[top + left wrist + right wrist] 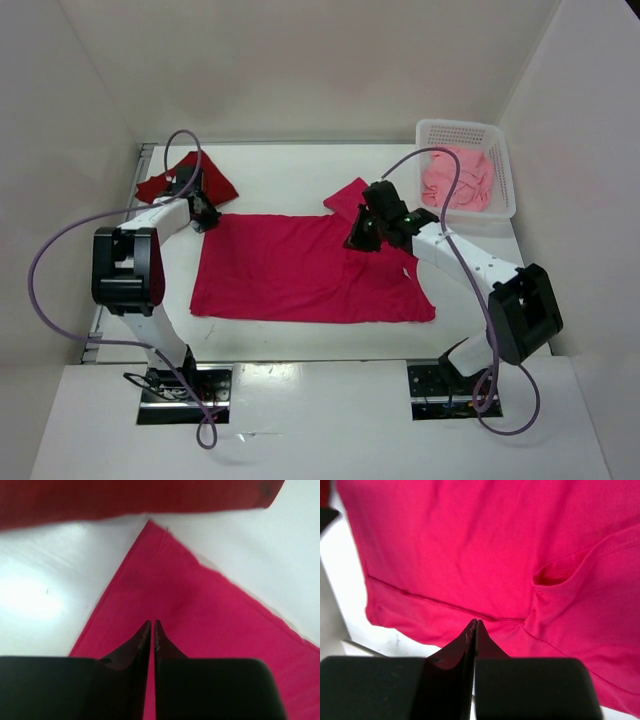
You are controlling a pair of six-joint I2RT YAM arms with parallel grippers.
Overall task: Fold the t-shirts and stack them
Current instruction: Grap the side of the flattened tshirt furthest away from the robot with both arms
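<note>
The bright crimson t-shirt (300, 270) lies spread flat in the middle of the table. My left gripper (208, 224) is shut and sits over its far left corner; the left wrist view shows the fingertips (152, 624) above that corner of the crimson cloth (210, 610). My right gripper (353, 243) is shut over the shirt's far right part by the sleeve; its tips (474, 622) meet at a hem seam of the crimson cloth (470, 540). The dark red t-shirt (165, 186) lies crumpled at the back left, and its edge also shows in the left wrist view (125, 497). The salmon pink t-shirt (456, 180) is bunched in the basket.
A white perforated basket (458, 126) stands at the back right corner. White walls enclose the table on three sides. The arms' bases are bolted at the near edge, with purple cables looping off each arm.
</note>
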